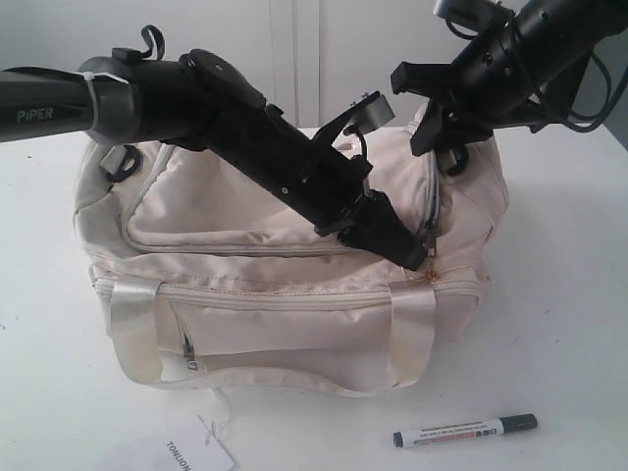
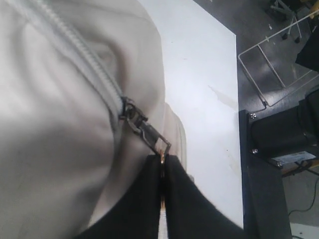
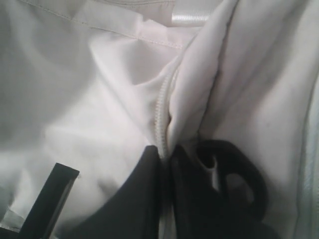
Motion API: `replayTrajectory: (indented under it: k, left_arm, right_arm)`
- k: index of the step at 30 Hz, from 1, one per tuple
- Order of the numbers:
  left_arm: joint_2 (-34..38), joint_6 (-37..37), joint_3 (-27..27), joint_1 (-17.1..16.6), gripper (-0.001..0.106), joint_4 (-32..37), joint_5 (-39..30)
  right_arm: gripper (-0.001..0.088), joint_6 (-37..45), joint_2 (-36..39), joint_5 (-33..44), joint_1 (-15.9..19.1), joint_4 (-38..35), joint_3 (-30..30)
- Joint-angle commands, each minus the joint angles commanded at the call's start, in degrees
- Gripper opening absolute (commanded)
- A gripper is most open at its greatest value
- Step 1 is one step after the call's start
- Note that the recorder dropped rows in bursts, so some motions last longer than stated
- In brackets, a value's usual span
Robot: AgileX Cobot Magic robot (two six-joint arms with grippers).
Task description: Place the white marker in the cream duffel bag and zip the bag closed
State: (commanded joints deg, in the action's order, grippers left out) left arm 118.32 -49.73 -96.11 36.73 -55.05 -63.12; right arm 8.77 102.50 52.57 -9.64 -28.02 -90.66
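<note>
Looks like the unzip step: left tool [image 2: 162,162] clamped on zipper pull [image 2: 148,133], right tool [image 3: 167,154] pinching cream duffel bag [image 1: 294,324] fabric. White marker [image 1: 466,430] on desk [image 1: 569,324], well away from both. Next, probably drag the pull.

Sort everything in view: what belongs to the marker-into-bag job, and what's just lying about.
Belongs to the job:
- cream duffel bag
- zipper pull, pinched by the left end effector
- right end effector, clamped on the bag's fabric
- white marker, on the table in front of the bag

Just lying about:
- white paper tag
- wire rack beyond the table
</note>
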Motion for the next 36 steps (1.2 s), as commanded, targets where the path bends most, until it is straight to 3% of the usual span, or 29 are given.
replayTrajectory:
  k: [6,12,18,24,31,36]
  left_arm:
    - [0.0,0.5,0.0,0.0,0.000,2.5,-1.1]
    - [0.0,7.5,0.0,0.0,0.000,6.8,-1.1]
    - [-0.1,8.3,0.0,0.0,0.000,6.8,-1.1]
    - [-1.0,13.8,0.0,0.1,0.000,11.9,0.8]
    - [-2.6,13.9,0.0,0.1,0.000,12.7,2.8]
    - [-3.4,14.1,0.0,1.1,0.000,17.3,3.5]
  right_arm:
    - [0.0000,0.1,0.0,-0.6,0.0,0.8,0.0]
    - [0.0000,0.1,0.0,-0.6,0.0,3.3,0.0]
    - [0.0000,0.1,0.0,-0.8,0.0,3.4,0.0]
    - [0.0000,0.1,0.0,-1.0,0.0,3.4,0.0]
    - [0.0000,0.1,0.0,-1.2,0.0,3.5,0.0]
    - [0.0000,0.1,0.0,-1.2,0.0,4.7,0.0]
